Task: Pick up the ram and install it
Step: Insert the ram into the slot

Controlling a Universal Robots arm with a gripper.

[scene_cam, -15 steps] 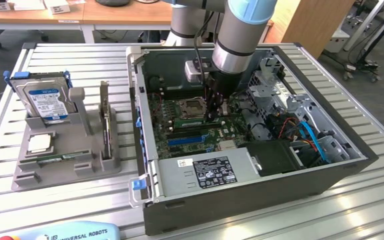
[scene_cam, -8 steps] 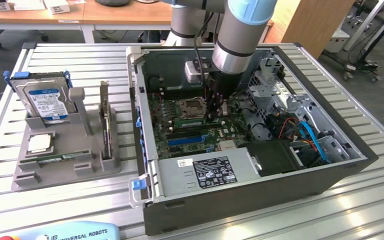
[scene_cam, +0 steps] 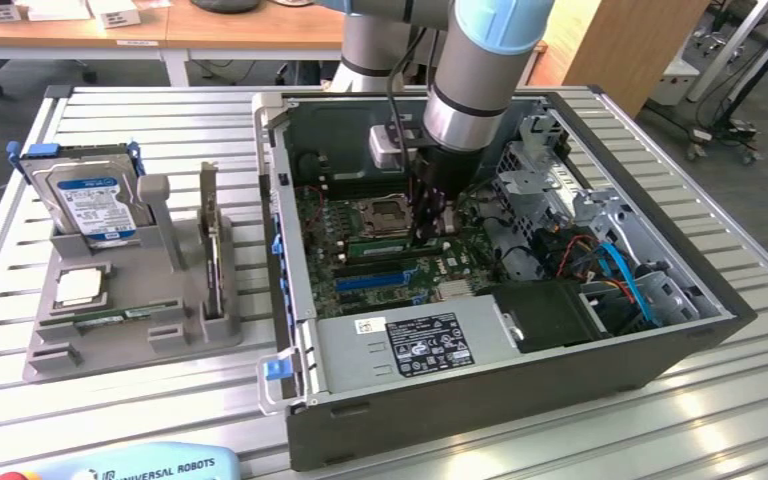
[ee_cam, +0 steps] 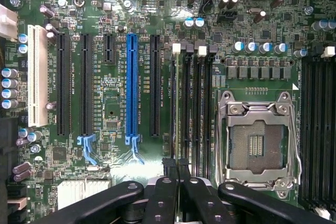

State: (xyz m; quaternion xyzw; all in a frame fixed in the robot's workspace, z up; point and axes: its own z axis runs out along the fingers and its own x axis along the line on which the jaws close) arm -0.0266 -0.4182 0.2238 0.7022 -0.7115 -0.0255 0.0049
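My gripper (scene_cam: pixel 432 222) hangs inside the open computer case (scene_cam: pixel 491 400), low over the motherboard (ee_cam: pixel 110 103) beside the CPU socket (ee_cam: pixel 257 140). The two dark fingers (ee_cam: pixel 167 192) are shut together. Between their tips the ram (ee_cam: pixel 175 108) shows edge-on as a thin pale strip. It lies along the memory slot nearest the black expansion slots, under a white latch (ee_cam: pixel 176 48). Whether it is fully seated in the slot I cannot tell. The arm hides only part of the ram in the exterior view.
On the exterior view's left a grey holder tray (scene_cam: pixel 131 340) carries a silver hard drive with a blue label (scene_cam: pixel 91 200), an upright expansion card (scene_cam: pixel 208 235), a CPU chip (scene_cam: pixel 80 287) and a green strip (scene_cam: pixel 124 318). Drive cages and blue cables (scene_cam: pixel 624 275) crowd the case's right side.
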